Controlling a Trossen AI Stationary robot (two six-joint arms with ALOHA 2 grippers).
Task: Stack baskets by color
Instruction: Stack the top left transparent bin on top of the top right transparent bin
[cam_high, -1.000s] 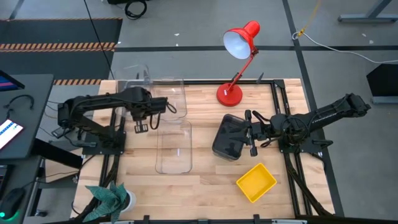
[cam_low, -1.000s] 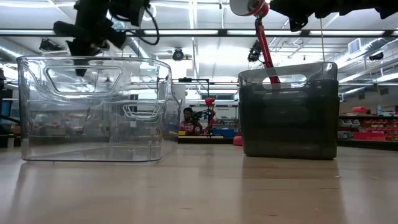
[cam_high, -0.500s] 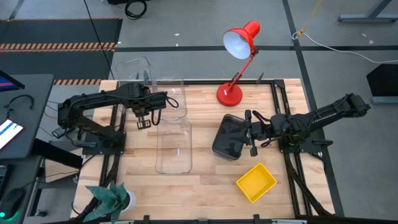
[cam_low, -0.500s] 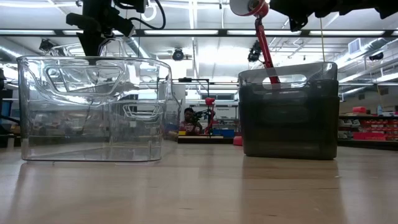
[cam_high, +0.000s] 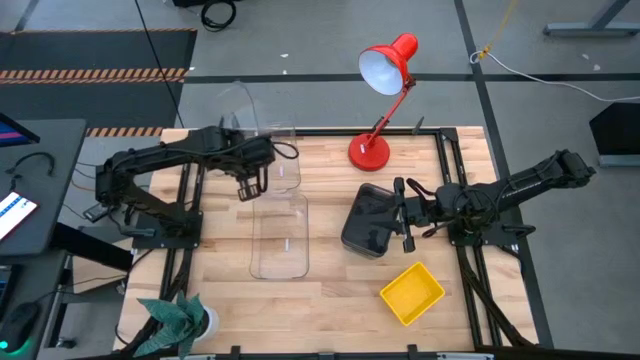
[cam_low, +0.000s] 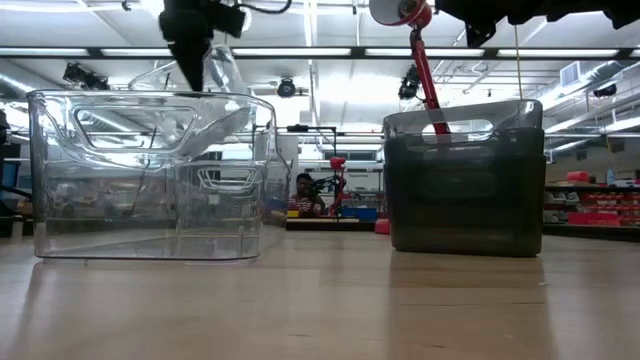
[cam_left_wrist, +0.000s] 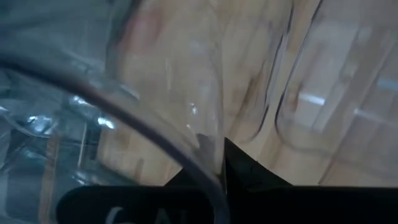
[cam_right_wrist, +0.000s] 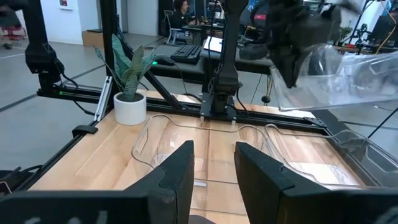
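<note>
My left gripper (cam_high: 250, 188) is shut on a clear basket (cam_high: 238, 112), which hangs tilted above the table's far left. Two more clear baskets rest bottom-down on the table: one at the centre (cam_high: 278, 236) and one farther back (cam_high: 286, 152). A dark grey basket (cam_high: 368, 220) stands right of centre. My right gripper (cam_high: 405, 215) hovers open and level above its right end, touching nothing. A yellow basket (cam_high: 411, 293) lies at the near right. My left gripper pinches the rim of one wall (cam_left_wrist: 211, 155) of the clear basket between its two fingers. The fingers slant steeply down onto it from above. The basket is lifted clear and tilted, reaching from the fingers toward the far left (cam_right_wrist: 348, 71).
A red desk lamp (cam_high: 372, 150) stands at the far edge, behind the grey basket. A potted plant (cam_high: 180, 318) sits at the near left corner. Black frame rails (cam_high: 460, 160) border the table. A person (cam_low: 300, 193) sits in the room beyond.
My left gripper has risen and gone toward the table's right, tipping as it went, still shut on the clear basket. The basket has come up clear of the table and tilted more steeply. It now hangs above the far clear basket.
</note>
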